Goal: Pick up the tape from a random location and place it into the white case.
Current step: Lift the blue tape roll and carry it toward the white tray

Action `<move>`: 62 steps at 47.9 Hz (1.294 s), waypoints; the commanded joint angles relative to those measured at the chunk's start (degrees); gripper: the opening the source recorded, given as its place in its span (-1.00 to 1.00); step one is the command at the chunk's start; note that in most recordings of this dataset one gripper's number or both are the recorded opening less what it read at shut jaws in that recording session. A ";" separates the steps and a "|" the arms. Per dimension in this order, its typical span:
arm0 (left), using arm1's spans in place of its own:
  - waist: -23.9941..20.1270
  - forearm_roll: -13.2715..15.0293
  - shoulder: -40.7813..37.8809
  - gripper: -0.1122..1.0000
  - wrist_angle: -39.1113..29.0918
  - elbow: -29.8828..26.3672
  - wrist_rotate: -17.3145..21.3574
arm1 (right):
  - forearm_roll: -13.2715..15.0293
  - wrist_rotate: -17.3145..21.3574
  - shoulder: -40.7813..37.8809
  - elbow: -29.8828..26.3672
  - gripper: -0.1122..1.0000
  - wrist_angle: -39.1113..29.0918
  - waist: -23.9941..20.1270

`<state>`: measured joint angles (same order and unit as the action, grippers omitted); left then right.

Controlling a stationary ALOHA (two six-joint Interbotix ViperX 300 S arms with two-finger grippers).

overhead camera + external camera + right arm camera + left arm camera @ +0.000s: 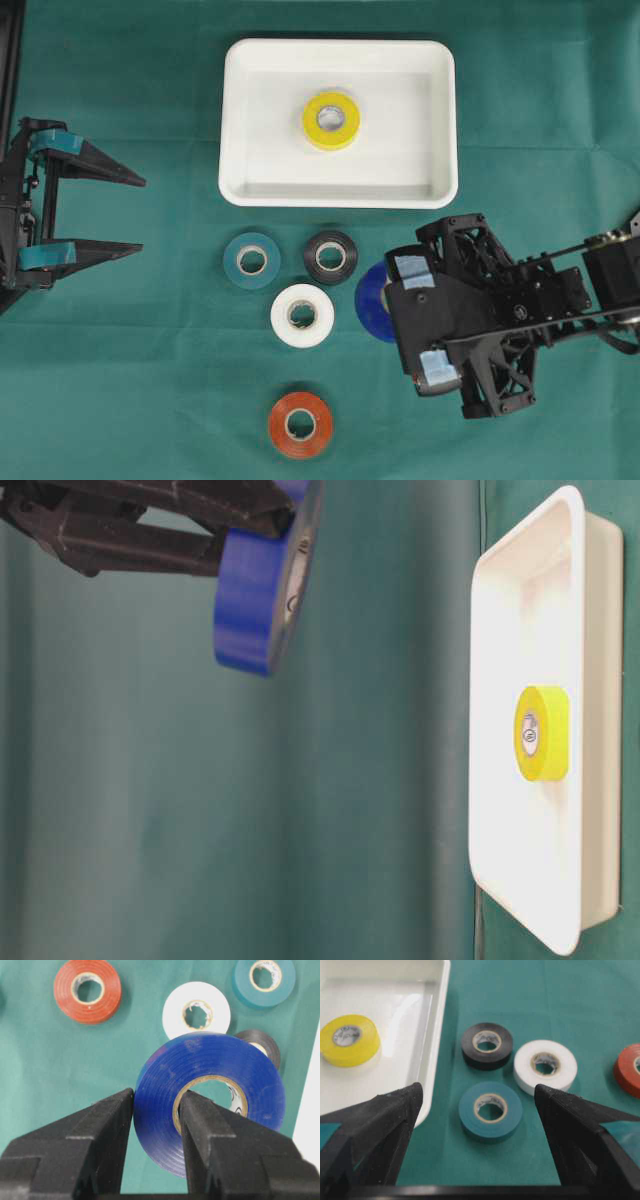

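My right gripper [157, 1095] is shut on a blue tape roll [210, 1075], one finger outside the roll and one through its core. The roll [370, 300] hangs tilted above the green cloth, right of the loose rolls and below the white case [270, 120]. From table level the blue tape [255, 590] is seen lifted off the surface. Inside the case lies a yellow roll [331, 120]. At the left edge my left gripper [140, 212] stands open and holds nothing.
On the cloth below the case lie a teal roll [251, 260], a black roll [330, 257], a white roll [302, 315] and an orange-red roll [299, 424]. The teal roll [490, 1110] sits ahead of the left gripper's open fingers.
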<state>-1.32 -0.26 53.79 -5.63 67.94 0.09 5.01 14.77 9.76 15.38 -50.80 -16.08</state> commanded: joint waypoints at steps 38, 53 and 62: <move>-0.18 0.18 -0.35 0.97 0.26 -0.09 -0.26 | -0.09 0.09 1.49 -1.32 -0.23 0.00 0.09; -0.18 0.18 -0.35 0.97 0.62 0.00 -0.26 | 0.09 0.09 1.49 -1.14 -0.23 0.00 0.44; -0.18 0.18 -0.44 0.97 0.62 0.00 -0.26 | 0.18 0.00 1.49 -0.97 -0.23 0.09 2.46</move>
<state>-1.32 -0.18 53.70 -5.54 68.47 -0.18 5.01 14.77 9.76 15.38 -50.89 -14.77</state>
